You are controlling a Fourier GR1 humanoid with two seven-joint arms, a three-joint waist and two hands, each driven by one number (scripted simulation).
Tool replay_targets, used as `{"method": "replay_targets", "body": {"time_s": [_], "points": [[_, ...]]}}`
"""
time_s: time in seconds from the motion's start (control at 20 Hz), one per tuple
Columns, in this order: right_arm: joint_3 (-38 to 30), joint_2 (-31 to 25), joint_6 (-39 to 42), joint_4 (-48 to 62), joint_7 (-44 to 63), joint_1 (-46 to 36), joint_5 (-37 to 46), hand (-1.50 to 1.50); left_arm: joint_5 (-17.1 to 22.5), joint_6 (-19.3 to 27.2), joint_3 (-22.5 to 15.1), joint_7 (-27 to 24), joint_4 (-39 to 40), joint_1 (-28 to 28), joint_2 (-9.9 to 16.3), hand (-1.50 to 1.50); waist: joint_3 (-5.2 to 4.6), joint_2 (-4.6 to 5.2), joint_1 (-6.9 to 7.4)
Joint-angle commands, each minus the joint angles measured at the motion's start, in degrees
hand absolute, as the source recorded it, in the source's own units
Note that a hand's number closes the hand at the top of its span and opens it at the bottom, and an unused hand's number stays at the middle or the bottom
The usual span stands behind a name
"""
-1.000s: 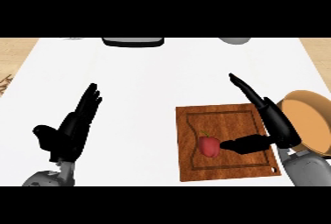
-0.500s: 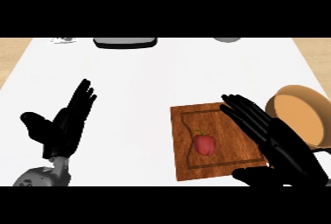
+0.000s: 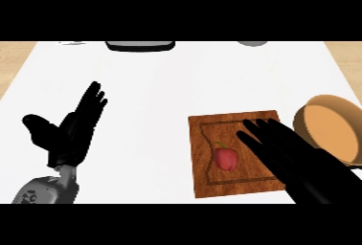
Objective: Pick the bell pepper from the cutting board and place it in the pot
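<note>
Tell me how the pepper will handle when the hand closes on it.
The pepper looks rounded and glossy, so it may slip or roll on the flat board if nudged sideways. It is small next to the right hand, so probably light. It seems to lie on its side, stem up-picture, so it should not tip.

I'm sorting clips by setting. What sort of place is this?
Probably a kitchen counter: a brown wooden cutting board carrying a red bell pepper sits on a white countertop, with a tan round pot just right of it.
</note>
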Motion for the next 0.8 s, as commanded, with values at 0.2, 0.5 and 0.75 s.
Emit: {"method": "replay_targets", "body": {"time_s": [0.2,0.5,0.75], "points": [[7.3,13.1,12.2,2.1,24.7,-9.0,-1.9,-1.50,0.2,-1.8,1.7,1.6,0.3,-2.4,0.1,0.00,0.16,0.34,0.85],[6.8,18.5,16.4,6.5,31.1,-12.2,-3.0,-1.50,-1.8,-1.6,1.2,-0.2,0.9,-0.5,-1.4,0.00,0.18,0.26,0.59],[7.4,16.9,16.8,14.2,26.0,-10.8,0.6,-1.50,-2.5,-1.3,1.2,0.9,0.6,-0.7,-1.9,0.00,0.21,0.40,0.64]]}}
